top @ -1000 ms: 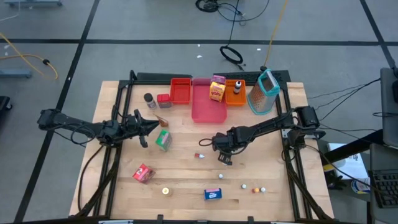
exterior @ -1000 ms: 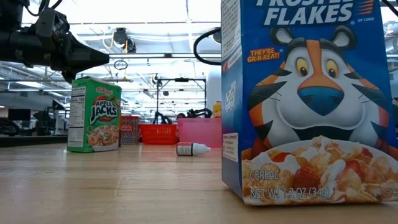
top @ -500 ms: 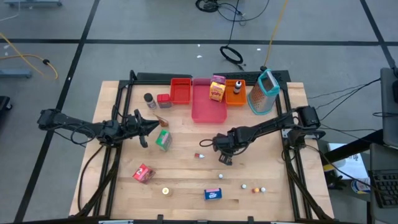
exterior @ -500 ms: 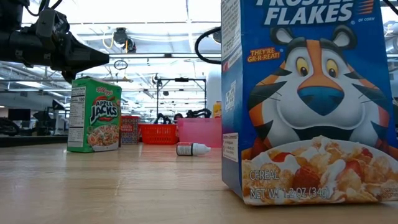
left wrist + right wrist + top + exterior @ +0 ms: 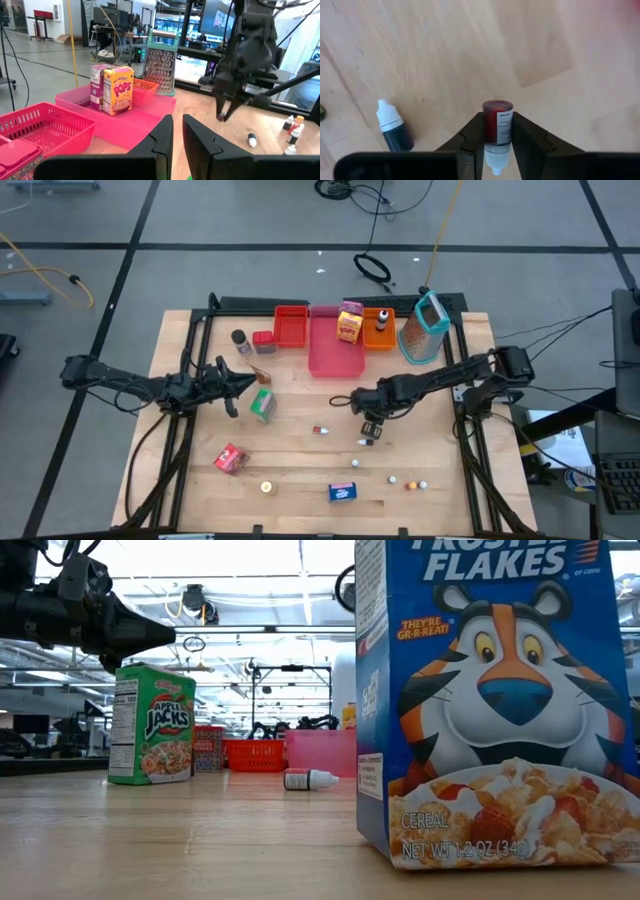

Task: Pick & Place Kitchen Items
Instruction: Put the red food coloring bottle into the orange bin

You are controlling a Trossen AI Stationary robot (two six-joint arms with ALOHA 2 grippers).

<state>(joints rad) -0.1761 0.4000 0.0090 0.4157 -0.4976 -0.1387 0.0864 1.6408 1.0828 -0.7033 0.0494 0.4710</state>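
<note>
My right gripper (image 5: 369, 432) hangs over the middle of the table, shut on a small red bottle (image 5: 497, 125) with a white cap. A second little bottle (image 5: 320, 429), dark with a white cap, lies on its side on the wood (image 5: 392, 131) to the gripper's left. My left gripper (image 5: 245, 385) is shut and holds nothing. It hovers over the left half of the table, just beyond the upright green Apple Jacks box (image 5: 262, 405). In the low view the blue Frosted Flakes box (image 5: 490, 700) hides my right gripper. My right gripper pinches the red bottle's body (image 5: 490, 127) between its two fingers, which come from above and point down. The bottle lies level across the fingers, its red base toward the wrist camera and its white cap (image 5: 492, 162) pointing away from it. It hangs clear of the wood.
At the far edge stand a red basket (image 5: 290, 325), a pink tray (image 5: 335, 358) with a yellow Pops box (image 5: 349, 328), an orange tray (image 5: 378, 338) and a grater (image 5: 425, 328). A pink pouch (image 5: 230, 458), a blue box (image 5: 343, 492) and tiny bottles (image 5: 410, 483) lie near the front edge.
My right gripper has risen and shifted a little toward the table's right edge, its arm drawing back that way. The small red bottle has come up off the wood with it.
</note>
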